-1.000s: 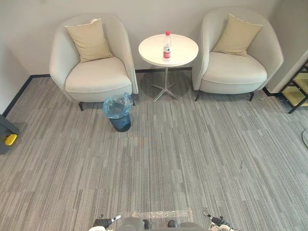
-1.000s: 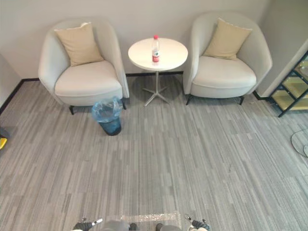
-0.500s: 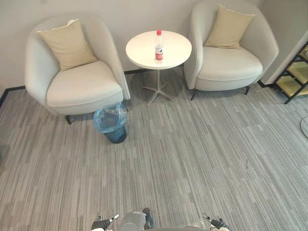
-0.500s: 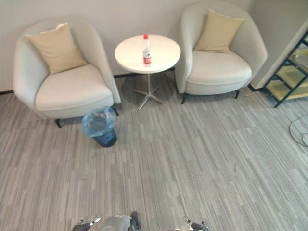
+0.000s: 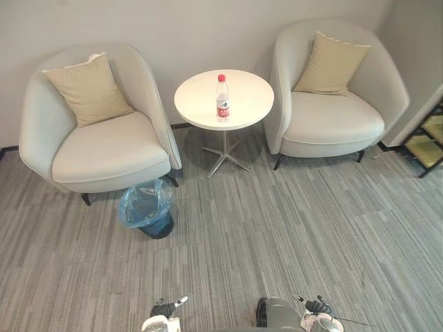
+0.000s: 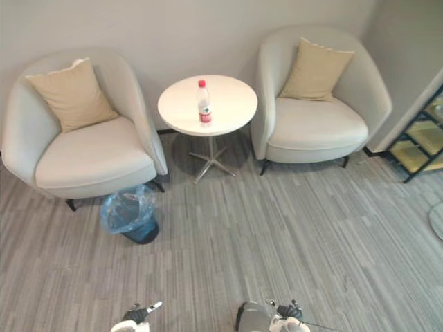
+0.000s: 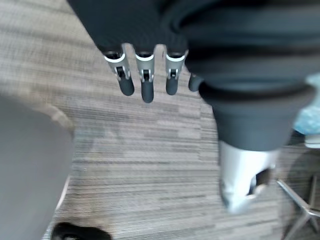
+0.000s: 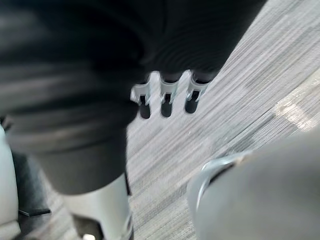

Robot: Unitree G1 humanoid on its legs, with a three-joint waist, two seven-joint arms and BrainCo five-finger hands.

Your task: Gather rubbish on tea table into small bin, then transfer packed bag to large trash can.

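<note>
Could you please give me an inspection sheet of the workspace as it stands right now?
Surface: round white tea table on a metal pedestal, standing between two armchairs.
Job's things: one upright bottle with a red cap on the table; small bin lined with a blue bag, on the carpet by the left armchair.
Clutter: nothing seen.
Hands: left hand and right hand hang low over the carpet, fingers relaxed, holding nothing.
Cables: a thin dark wire by the right hand.
Surroundings: grey striped carpet; right armchair; a beige cushion on each chair; dark shelf rack at the right edge.
</note>
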